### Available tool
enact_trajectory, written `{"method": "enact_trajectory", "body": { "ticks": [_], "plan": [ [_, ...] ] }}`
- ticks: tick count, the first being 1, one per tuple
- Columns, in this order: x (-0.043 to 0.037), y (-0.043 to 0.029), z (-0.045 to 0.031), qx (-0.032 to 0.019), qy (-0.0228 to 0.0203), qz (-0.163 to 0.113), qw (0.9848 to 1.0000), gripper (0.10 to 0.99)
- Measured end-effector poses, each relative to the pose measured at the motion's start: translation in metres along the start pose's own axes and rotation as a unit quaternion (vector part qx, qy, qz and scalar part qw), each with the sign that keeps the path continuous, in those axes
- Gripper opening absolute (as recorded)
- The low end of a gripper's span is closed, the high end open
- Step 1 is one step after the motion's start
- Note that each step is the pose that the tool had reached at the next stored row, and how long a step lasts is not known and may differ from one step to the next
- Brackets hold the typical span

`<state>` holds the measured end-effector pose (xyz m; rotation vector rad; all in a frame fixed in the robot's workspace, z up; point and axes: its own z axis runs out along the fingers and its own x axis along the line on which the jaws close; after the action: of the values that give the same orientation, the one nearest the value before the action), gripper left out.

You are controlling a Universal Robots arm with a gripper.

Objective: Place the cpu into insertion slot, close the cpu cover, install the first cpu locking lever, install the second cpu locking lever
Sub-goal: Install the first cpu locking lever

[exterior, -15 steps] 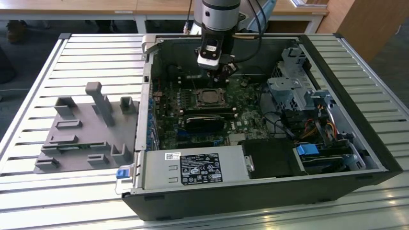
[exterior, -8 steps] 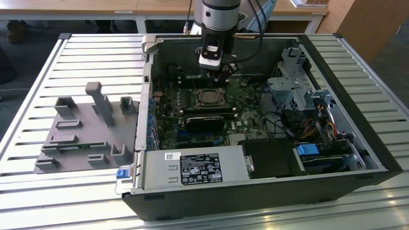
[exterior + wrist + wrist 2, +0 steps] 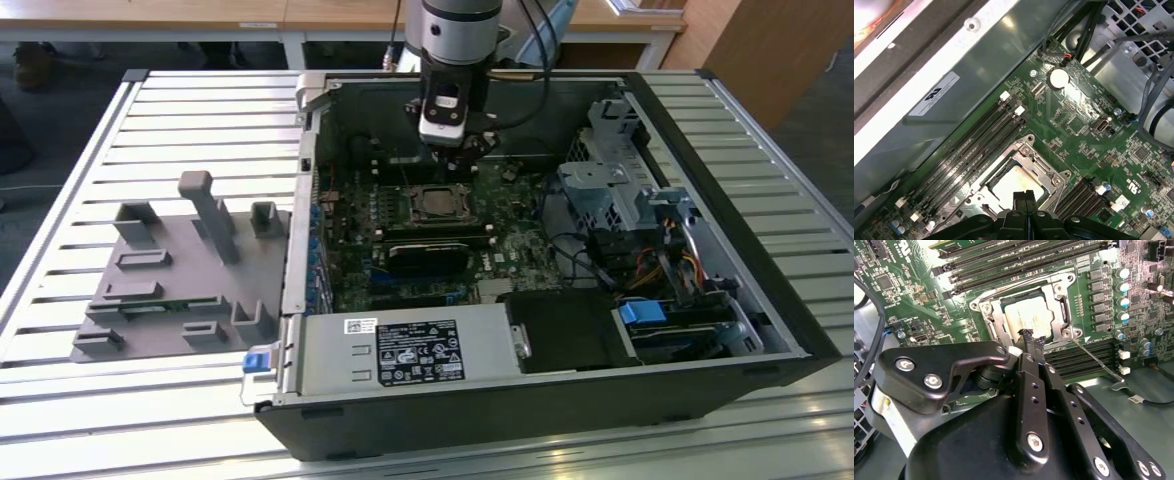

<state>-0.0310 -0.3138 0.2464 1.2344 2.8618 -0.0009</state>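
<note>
Right, here's the slatted metal tabletop (image 3: 134, 425), and on it the big open computer case (image 3: 534, 415) takes up the middle and the exterior view's right, with a grey moulded fixture (image 3: 174, 280) lying at the exterior view's left. The arm (image 3: 457, 30) drops in from the top centre of the frame. A grey metal box with a white label (image 3: 400, 352) sits in the case at lower centre, and the green circuit board (image 3: 1089, 145) spreads out behind it. In the middle of that board is the insertion slot (image 3: 416, 195), and the cpu (image 3: 1026, 317) is already seated in it, silver top up. The cpu cover (image 3: 1024, 291) lies flat, framing the chip. A thin metal lever (image 3: 1099, 362) juts out from the socket's corner across the black memory slots. And the hand (image 3: 1029, 337) hangs just over the chip's edge, fingertips pinched together with nothing between them, as both wrist views show.
</note>
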Motion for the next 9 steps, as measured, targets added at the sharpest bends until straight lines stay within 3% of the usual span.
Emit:
{"method": "enact_trajectory", "body": {
  "ticks": [9],
  "plan": [
    [0.0, 0.0, 0.0, -0.0004, 0.0002, -0.019, 0.9998, 0.118]
  ]
}}
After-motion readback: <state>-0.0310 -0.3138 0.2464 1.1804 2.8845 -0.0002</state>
